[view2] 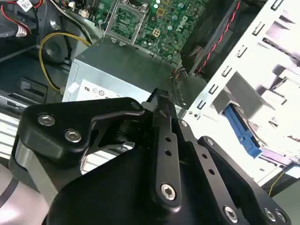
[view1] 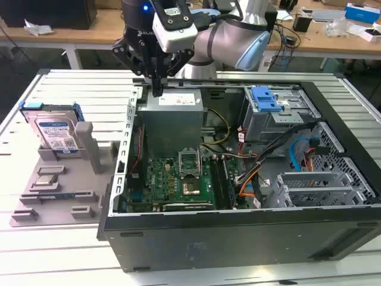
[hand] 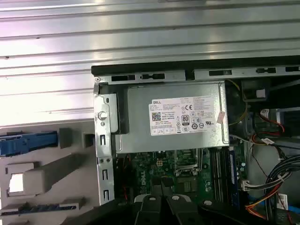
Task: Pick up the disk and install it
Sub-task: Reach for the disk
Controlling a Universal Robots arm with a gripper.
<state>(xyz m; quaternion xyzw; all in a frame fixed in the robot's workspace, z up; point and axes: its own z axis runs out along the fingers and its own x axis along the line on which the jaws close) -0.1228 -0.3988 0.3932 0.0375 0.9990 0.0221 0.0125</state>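
- Progress: no step of the task shows as done. Both the pick-up and the installation are outstanding.
- Location of the disk [view1: 56, 131]: it stands upright on its edge in a grey fixture [view1: 65, 179] near the worktop [view1: 77, 83] edge on the exterior view's left, outside the computer case [view1: 238, 238]. Its white-and-blue label faces the camera and the blue carrier frames it. Nothing touches it but the fixture.
- Gripper [view1: 156, 90]: it hangs over the back corner of the case on the exterior view's left, above the grey power supply [view1: 172, 119] and well apart from the disk. I see no contact with the supply.
- Jaws: pressed together to one narrow tip in the exterior view, with nothing held between them. Both wrist views agree, showing the black fingers [view2: 161, 112] closed side by side.
- Case: it lies open on the worktop, with the motherboard [view1: 178, 179] and cabling exposed. No silver drive in a blue carrier shows in any of its bays.
- Other items: a small square processor chip [view1: 49, 179] lies flat on the same fixture, nearer the front edge than the disk. It is no part of this job.
- Judgement: the work stands at its very start, with the arm not yet over the fixture.
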